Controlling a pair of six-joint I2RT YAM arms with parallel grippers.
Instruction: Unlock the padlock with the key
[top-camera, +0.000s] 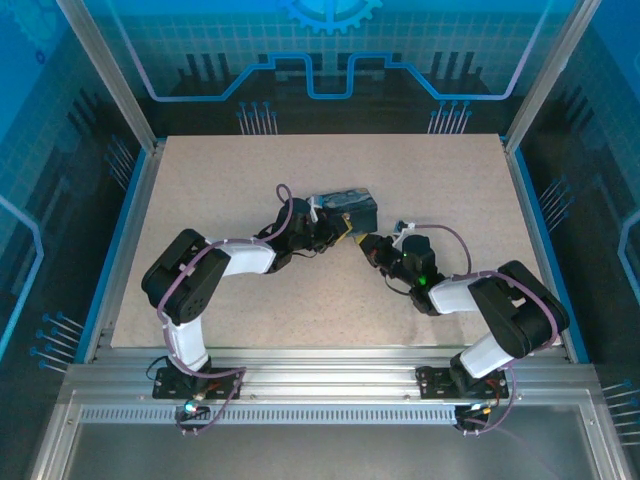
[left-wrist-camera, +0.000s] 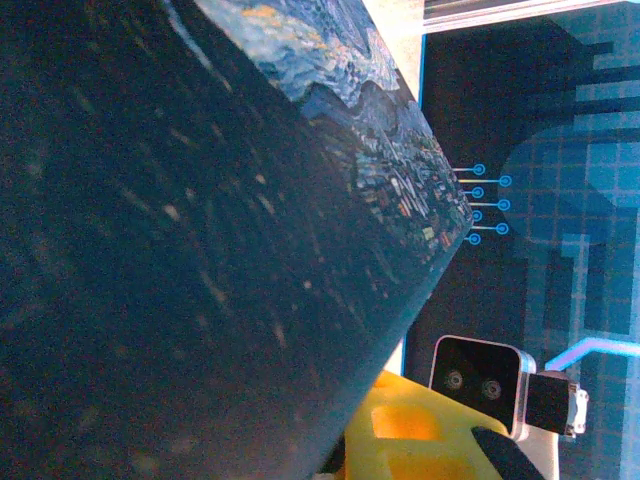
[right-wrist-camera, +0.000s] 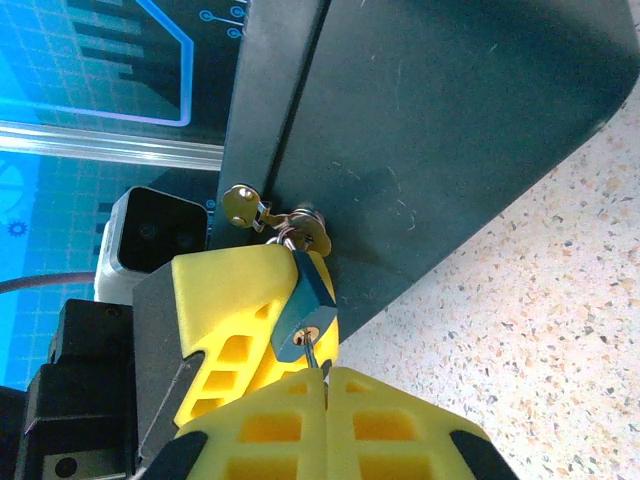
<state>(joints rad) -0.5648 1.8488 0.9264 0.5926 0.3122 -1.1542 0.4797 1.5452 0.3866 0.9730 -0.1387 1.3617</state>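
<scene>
My right claw is pressed together on the thin metal shank of the key. The key's head is hidden between the yellow pads. The shank runs up from the seam between the pads into the brass-coloured underside of the padlock, a small dark-bodied block. It hangs tilted from the hasp on the dark side wall of the tin. A yellow finger of my left claw lies against the padlock's left flank. That claw is pinching. Behind this finger sits the left wrist's white camera housing, close to the tin's upright edge. To the right of the padlock, the tin's long edge runs diagonally to a rounded corner. Beyond that edge the speckled table lies bare to the border of the view. In the left wrist view the tin looms just before the lens, with its painted night-sky face turned upward and its corner edge falling toward the right wrist's camera. From above, the tin stands near the middle of the table, and both claws meet at its near side, the right claw just beside the left. Open board surrounds them on the far, left and right sides, well apart from the aluminium rails.
</scene>
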